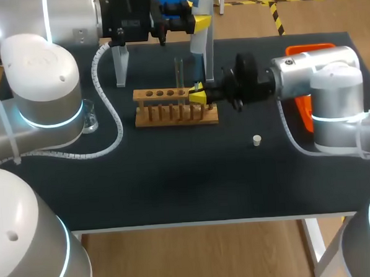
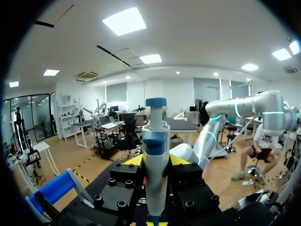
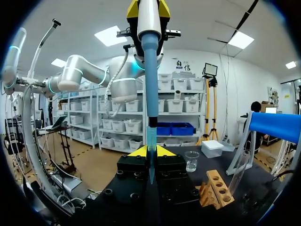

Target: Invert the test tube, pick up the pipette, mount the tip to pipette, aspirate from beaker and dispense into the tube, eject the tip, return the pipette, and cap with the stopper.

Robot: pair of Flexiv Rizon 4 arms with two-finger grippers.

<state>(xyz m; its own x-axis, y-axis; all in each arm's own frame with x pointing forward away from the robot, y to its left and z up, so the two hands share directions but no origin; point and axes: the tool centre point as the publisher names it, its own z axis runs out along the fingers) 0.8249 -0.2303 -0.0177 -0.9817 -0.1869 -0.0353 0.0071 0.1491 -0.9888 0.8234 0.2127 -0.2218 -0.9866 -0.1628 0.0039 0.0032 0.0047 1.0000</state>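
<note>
Holding the pipette (image 1: pixel 199 44) clamped upright, the left end effector (image 2: pixel 155 162) is hanging its tip right at the right end effector (image 1: pixel 197 94), whose fingers are closed on it. What looks like the test tube (image 1: pixel 180 72) is standing just beside it in the rack (image 1: pixel 165 116). Any sideways drift is risking the tip bending in that end effector's grip.

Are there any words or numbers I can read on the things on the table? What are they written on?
None can be read.
The pipette shows only plain blue and white; any marks on it are too small to tell.
The beaker, the wooden rack and the little white stopper show no lettering.
</note>
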